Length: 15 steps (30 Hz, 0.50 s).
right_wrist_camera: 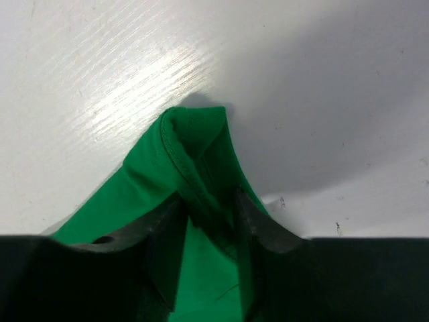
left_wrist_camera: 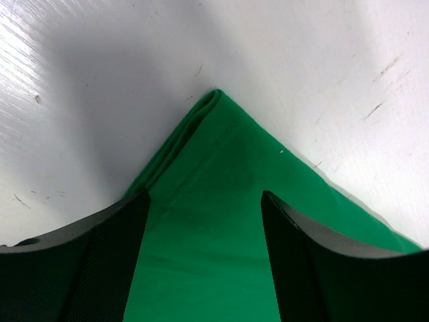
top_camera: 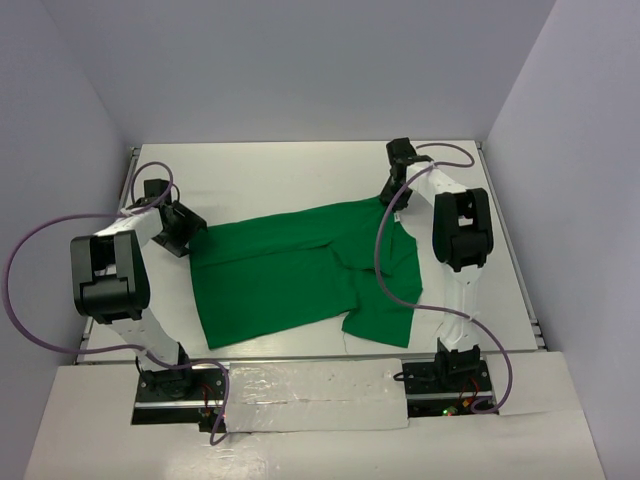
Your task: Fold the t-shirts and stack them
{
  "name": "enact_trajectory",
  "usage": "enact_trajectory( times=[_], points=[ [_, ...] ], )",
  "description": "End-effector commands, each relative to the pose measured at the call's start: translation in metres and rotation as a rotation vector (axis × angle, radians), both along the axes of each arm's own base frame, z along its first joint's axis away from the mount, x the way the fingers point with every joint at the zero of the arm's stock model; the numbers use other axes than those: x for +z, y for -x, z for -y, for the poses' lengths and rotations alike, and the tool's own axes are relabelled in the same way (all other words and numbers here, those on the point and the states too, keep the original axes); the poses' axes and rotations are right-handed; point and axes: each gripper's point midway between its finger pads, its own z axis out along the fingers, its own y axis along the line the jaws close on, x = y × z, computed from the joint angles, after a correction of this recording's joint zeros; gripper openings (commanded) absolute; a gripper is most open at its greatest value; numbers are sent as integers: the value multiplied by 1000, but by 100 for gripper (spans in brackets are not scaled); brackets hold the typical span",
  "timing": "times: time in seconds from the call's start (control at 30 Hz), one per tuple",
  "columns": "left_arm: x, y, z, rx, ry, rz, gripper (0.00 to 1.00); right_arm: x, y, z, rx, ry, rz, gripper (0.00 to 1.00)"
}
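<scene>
t-shirt (top_camera: 270, 280) lies spread; right jaws part around its edge, left jaws open.

The right arm (top_camera: 455, 230) is covering the t-shirt (top_camera: 290, 275) corner toward the far right corner of the surface (top_camera: 300, 170); both wrist views are cropping the t-shirt at their lower borders.

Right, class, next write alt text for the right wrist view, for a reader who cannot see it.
A bunched corner of the green t-shirt, its stitched hem showing, stands loose between the two black fingers of the right gripper. Around it lies a white table with a bright glare patch.
</scene>
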Motion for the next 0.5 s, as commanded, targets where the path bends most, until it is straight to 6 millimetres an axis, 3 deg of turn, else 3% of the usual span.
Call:
enact_trajectory(
  times=[0.0,0.03,0.1,0.3,0.4,0.47],
  points=[
    [8,-8,-2,-7,-3,38,76,16,0,11,-39,13,36,56],
    [13,-10,-2,-8,-10,50,76,24,0,11,-41,5,59,66],
    [21,-9,-5,-7,-24,54,76,41,-2,11,-43,-1,109,74],
    [67,-19,-10,-3,-63,140,76,118,-2,15,-48,-4,268,75],
    [86,-21,-12,10,-91,185,76,131,5,9,-29,-30,294,65],
    [92,-22,-7,-4,-86,203,76,131,13,2,-18,-63,300,45]
  ],
)
